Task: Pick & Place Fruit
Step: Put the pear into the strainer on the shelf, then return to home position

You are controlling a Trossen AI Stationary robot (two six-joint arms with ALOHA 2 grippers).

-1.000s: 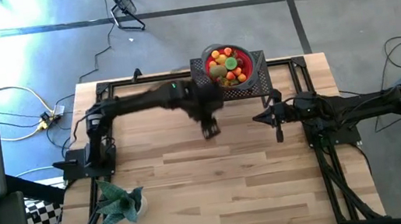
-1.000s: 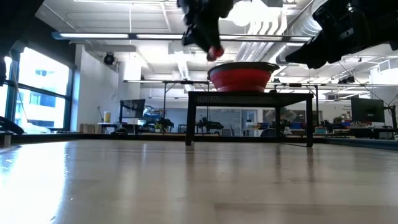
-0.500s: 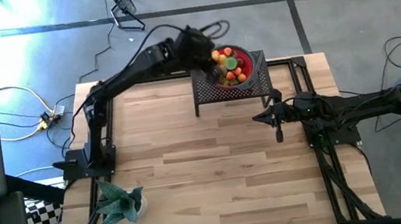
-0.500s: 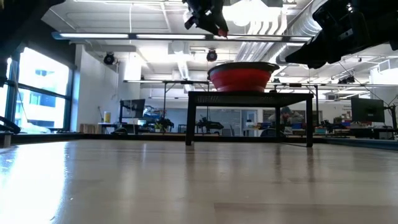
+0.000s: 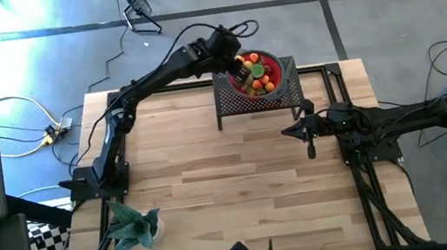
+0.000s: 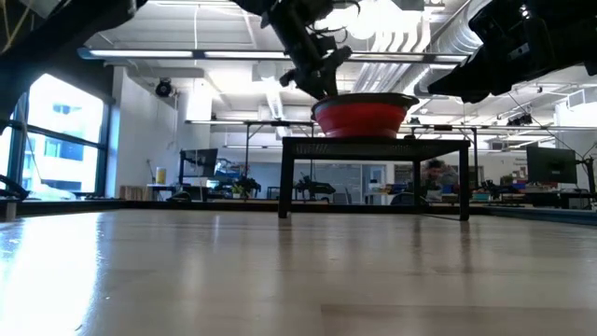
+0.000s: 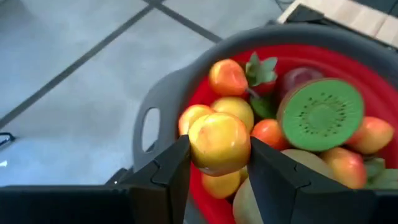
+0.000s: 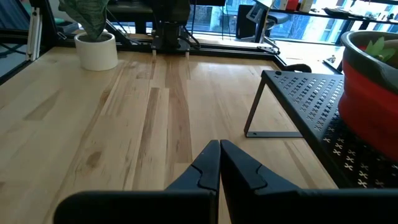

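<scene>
Left gripper (image 7: 219, 163): over the near rim of the red bowl (image 5: 279, 71), fingers part-spread and pinching a yellow-orange round fruit (image 7: 219, 142) between the pads; fruit sits square in the grip, both sides touching.
Right gripper (image 8: 219, 163): waiting well above the tabletop (image 5: 241, 184) beside the black mesh stand (image 5: 260, 101), fingers pressed together, nothing in them.
Bowl: up on the stand at the tabletop's far edge, heaped with fruit (image 7: 292, 124): a cut kiwi face, a strawberry, small oranges, a dark plum.
Held fruit vs. pile: hangs just above the pile, near the rim side; cannot tell if it touches the fruit under it.
Risk 1: smooth round fruit, narrow pads; a quick swing could roll it out, likely to the floor beyond the stand.
Risk 2: pile is high; a brush from the fingers could tip neighbours over the rim.
Risk 3: knocking the rim could shift the bowl on the stand.
</scene>
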